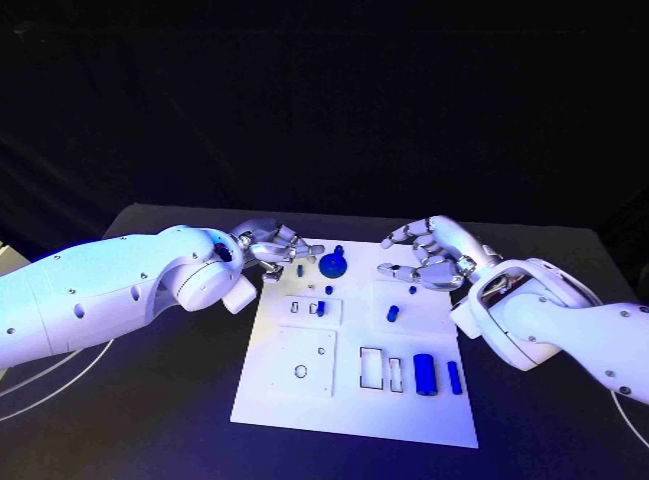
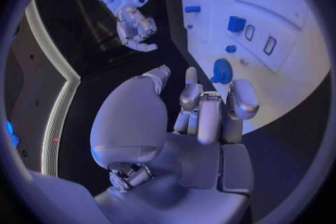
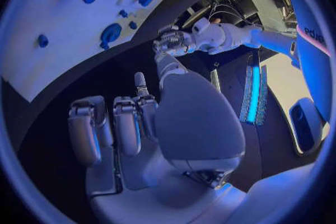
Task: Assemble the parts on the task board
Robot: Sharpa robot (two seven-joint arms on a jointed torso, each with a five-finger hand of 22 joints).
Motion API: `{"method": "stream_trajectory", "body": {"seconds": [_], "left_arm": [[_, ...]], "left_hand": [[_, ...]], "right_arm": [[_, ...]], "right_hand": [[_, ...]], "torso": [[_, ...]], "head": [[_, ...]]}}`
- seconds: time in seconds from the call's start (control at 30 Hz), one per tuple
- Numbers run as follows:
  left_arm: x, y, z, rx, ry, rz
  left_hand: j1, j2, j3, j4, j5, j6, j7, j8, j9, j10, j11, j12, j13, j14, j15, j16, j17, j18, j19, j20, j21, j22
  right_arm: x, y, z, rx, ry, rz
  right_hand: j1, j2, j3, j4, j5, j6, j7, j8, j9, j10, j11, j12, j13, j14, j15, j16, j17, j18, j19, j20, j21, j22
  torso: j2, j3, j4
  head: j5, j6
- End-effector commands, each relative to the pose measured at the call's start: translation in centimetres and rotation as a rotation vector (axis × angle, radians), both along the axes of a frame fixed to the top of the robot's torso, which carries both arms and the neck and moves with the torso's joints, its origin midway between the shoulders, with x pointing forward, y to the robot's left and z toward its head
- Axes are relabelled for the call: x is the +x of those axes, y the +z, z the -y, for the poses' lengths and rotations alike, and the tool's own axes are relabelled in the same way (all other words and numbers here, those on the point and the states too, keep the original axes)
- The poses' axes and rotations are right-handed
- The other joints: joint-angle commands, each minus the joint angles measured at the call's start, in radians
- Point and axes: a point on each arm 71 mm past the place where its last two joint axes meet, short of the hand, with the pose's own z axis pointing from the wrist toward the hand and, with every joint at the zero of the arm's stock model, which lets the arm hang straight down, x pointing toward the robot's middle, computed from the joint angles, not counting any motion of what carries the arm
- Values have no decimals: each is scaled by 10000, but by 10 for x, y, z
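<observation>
hovering near far end of white rectangular task board [image 1: 288,400]: round blue knobbed part [image 1: 333,265] between hands, nearer left hand [image 1: 271,246]; right hand [image 1: 437,255] farther; both empty, fingers loosely apart.

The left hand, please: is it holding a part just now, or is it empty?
Empty. The left hand hangs near the round blue part at the board's far end, its fingers apart with nothing between them.

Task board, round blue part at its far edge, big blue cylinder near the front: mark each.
task board [image 1: 288,410], head view, bare front corner.
round blue part [image 1: 333,265], head view, its top.
blue cylinder [image 1: 424,374], head view, mid-body.
</observation>
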Motion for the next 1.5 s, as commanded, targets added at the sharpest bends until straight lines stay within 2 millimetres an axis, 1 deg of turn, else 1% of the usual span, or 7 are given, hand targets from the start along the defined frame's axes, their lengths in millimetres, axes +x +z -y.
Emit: {"method": "stream_trajectory", "body": {"seconds": [0.03, 0.07, 0.23, 0.4, 0.63, 0.93, 1.5], "left_arm": [[2, -5, 5, 3691, -1195, -538], [4, -4, 6, 3943, -1255, -540], [12, -1, 17, 5335, -1536, -702], [18, -3, 27, 6133, -1764, -933], [22, -7, 37, 6892, -2137, -1258], [24, -16, 48, 7423, -2662, -1693], [20, -22, 60, 7234, -3242, -2184]], "left_hand": [[-236, 34, -182, 7, -2, -16, -78, 197, 193, 147, -60, 160, 196, 401, -76, 84, 318, -225, 203, -63, 104, 236], [-275, 45, -216, 10, -3, -26, -87, 225, 226, 168, -67, 183, 225, 413, -85, 97, 351, -236, 241, -73, 125, 283], [-665, 130, -548, 16, -11, -244, -86, 291, 401, 69, -75, 89, 79, 472, -103, 155, 516, -270, 369, -124, 193, 442], [-794, 187, -692, 19, -20, -376, -52, 252, 444, -83, -45, -58, -123, 476, -79, 161, 541, -282, 399, -123, 210, 489], [-846, 246, -740, 21, -14, -411, -40, 241, 463, -114, -32, -86, -156, 510, -69, 211, 666, -301, 464, -119, 248, 582], [-987, 366, -864, 20, -16, -500, -3, 197, 498, -265, 2, -226, -341, 525, -37, 243, 746, -316, 508, -102, 278, 656], [-998, 474, -884, 14, 8, -503, 3, 194, 525, -322, 12, -276, -406, 537, -23, 268, 809, -330, 546, -89, 304, 722]], "right_arm": [[2, 4, 13, 971, -279, -553], [3, 4, 16, 974, -342, -577], [6, 5, 28, 955, -648, -737], [9, 4, 33, 914, -843, -812], [11, 4, 38, 838, -1009, -893], [13, 3, 39, 769, -1072, -975], [15, 2, 37, 710, -1059, -1014]], "right_hand": [[82, -34, 56, 1, 48, 86, -3, 48, -9, 83, -28, -49, 1690, 1044, -4, 54, 2627, -67, 1047, 5, 44, 2635], [82, -34, 56, 1, 48, 86, -3, 48, -9, 83, -28, -49, 1690, 1044, -4, 54, 2627, -67, 1047, 5, 44, 2635], [73, -50, 79, 10, 175, 79, -6, 64, -17, 86, -32, -46, 1691, 1044, -8, 54, 2627, -67, 1047, -1, 44, 2635], [72, -53, 81, 11, 188, 72, -5, 63, -20, 77, -32, -56, 1682, 1044, -9, 54, 2627, -67, 1047, -2, 44, 2635], [65, -60, 82, 15, 210, 52, -1, 55, -26, 74, -30, -60, 1679, 1044, -9, 54, 2627, -67, 1047, -3, 44, 2635], [48, -65, 83, 24, 229, 26, 4, 45, -33, 65, -26, -71, 1670, 1044, -8, 54, 2627, -67, 1047, -4, 44, 2635], [22, -64, 85, 36, 245, -4, 10, 34, -43, 69, -21, -66, 1673, 1044, -6, 54, 2627, -67, 1047, -4, 44, 2635]], "torso": [[-116, 21, 5], [-119, 23, 3], [-141, 97, -49], [-144, 128, -63], [-136, 104, -35], [-114, 82, -66], [-121, 93, -33]], "head": [[1, -65], [15, -71], [126, -143], [151, -167], [155, -204], [143, -243], [100, -330]]}}
